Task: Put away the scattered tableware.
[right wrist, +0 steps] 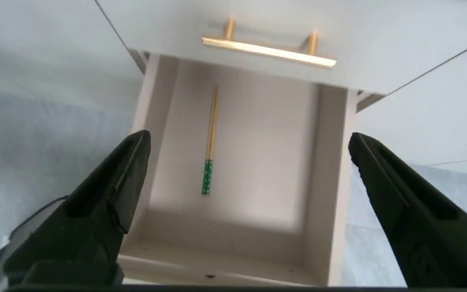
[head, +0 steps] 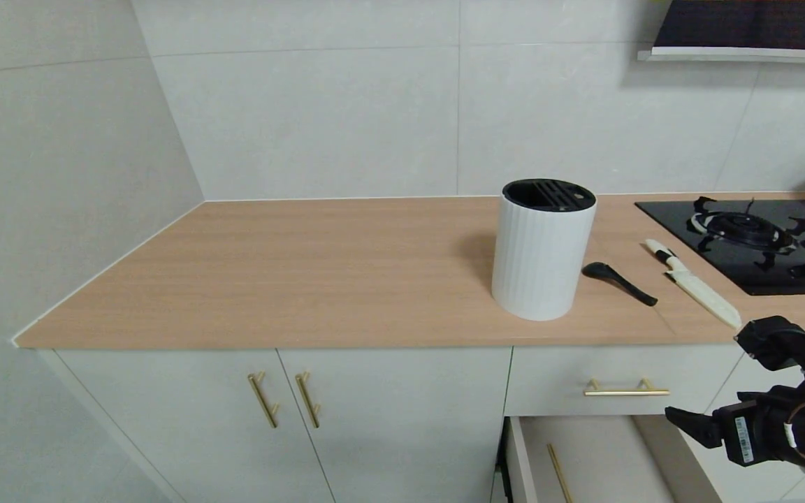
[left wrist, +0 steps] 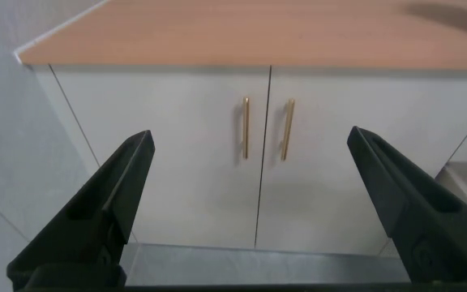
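Note:
A black spoon (head: 618,279) and a white-bladed knife (head: 692,285) lie on the wooden counter (head: 305,272), to the right of a white ribbed holder (head: 542,251) with a black slotted top. Below the counter's right part a drawer (head: 584,454) stands pulled out, and a pair of chopsticks (right wrist: 209,142) with green ends lies in it. My right gripper (head: 708,377) hangs open over that drawer (right wrist: 331,162), with nothing between its fingers (right wrist: 112,203). My left gripper (left wrist: 250,146) is open in front of the lower cabinet doors (left wrist: 314,178), holding nothing.
A black gas hob (head: 745,234) sits at the counter's right end, close to the knife. A shut drawer with a gold handle (head: 626,391) is above the pulled-out one. Two gold door handles (left wrist: 266,130) mark the cabinet. Tiled walls bound the back and left.

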